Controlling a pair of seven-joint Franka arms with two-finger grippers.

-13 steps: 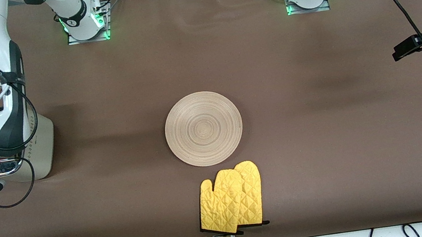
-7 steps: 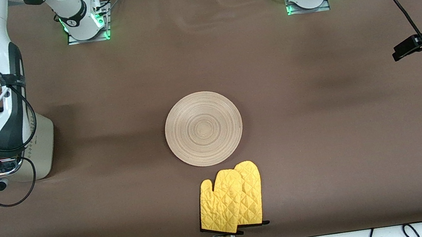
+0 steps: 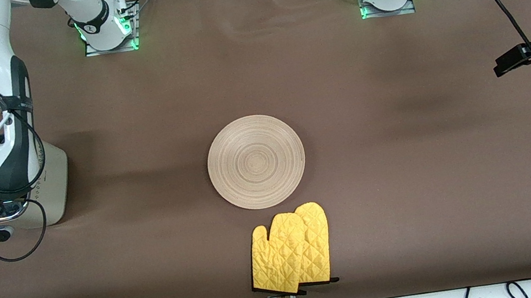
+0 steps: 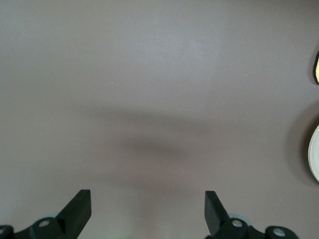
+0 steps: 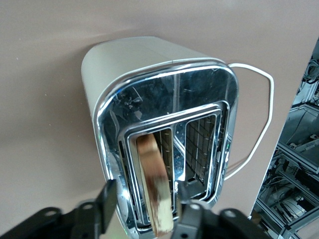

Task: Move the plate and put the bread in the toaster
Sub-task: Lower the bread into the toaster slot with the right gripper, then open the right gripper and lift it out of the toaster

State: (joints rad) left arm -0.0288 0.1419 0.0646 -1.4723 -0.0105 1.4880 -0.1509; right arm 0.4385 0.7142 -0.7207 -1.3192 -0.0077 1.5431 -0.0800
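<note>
The front view looks down from high across the desk [image 3: 405,159], facing both arm bases along its top edge. The left wrist view looks straight down on bare desk between its own fingers [image 4: 79,209]; the plate [image 3: 256,161] shows at its edge, shared with the front view. The right wrist view sits close above the toaster [image 5: 164,144], looking into its slots.

Bread [image 5: 154,189] in toaster [image 5: 149,124] slot, at right arm's table end; plate [image 3: 256,161] mid-table; mitt [image 3: 291,255] just nearer camera.
</note>
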